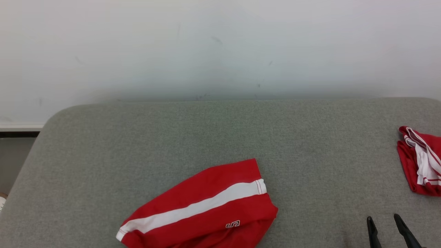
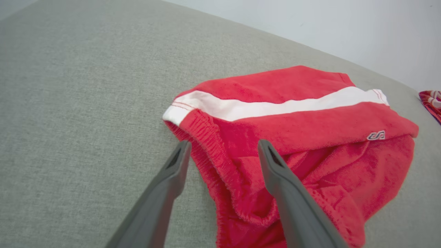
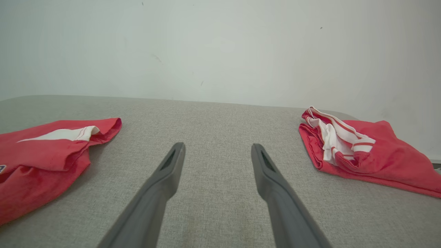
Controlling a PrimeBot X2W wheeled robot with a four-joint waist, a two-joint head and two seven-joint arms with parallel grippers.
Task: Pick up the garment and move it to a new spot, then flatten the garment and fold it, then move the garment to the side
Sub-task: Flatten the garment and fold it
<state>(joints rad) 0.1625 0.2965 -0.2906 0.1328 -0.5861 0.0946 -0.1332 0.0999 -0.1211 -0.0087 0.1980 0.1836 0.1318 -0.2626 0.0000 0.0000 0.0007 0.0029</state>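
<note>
Now left hand [image 2: 223, 147] gapes over the garment's [image 2: 293, 113] waistband edge (right hand [image 3: 217, 150] spread, open cushion [image 3: 213, 117] ahead).

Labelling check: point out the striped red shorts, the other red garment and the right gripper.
striped red shorts [image 1: 220, 179], head view, red panel above the white stripe.
other red garment [image 3: 396, 155], right wrist view, flat red cloth.
right gripper [image 1: 382, 217], head view, between its fingertips.

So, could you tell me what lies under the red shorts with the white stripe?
The red shorts with the white stripe lie on the grey woven cushion; a second red layer shows beneath the top fold. Anything the cloth covers is hidden.
</note>
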